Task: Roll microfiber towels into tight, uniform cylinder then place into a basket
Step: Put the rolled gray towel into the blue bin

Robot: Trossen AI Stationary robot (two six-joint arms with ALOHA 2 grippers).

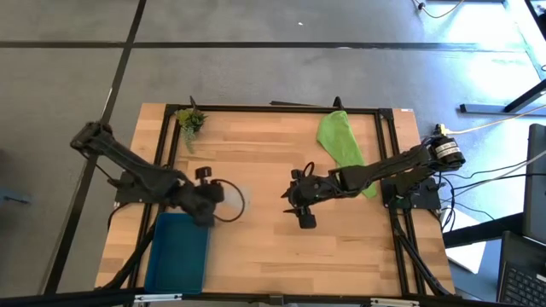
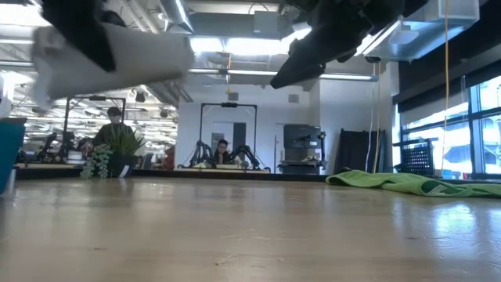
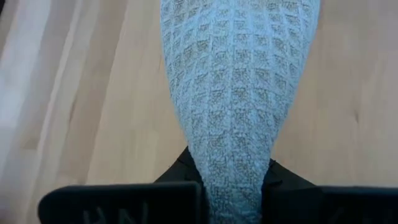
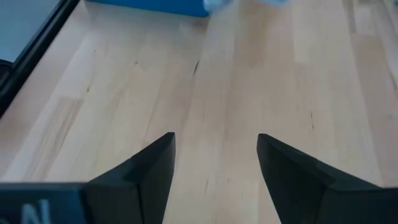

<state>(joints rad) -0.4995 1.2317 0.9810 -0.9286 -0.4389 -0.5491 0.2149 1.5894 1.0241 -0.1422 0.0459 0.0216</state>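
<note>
Grey towel [image 3: 233, 93], rolled, hung pinched in our left gripper [image 1: 203, 207] over the table just right of the blue basket [image 1: 177, 253]; our right gripper [image 4: 214, 165] hovered spread and empty beside it, green towel [image 1: 341, 138] farther beyond.

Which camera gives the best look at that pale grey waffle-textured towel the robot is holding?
The left wrist view: the pale grey waffle-textured towel fills the picture, pinched in the left gripper. The low view shows it as a blurred roll lifted off the wooden table. The high view hides it mostly under the arm. The right wrist view shows only a sliver.
</note>
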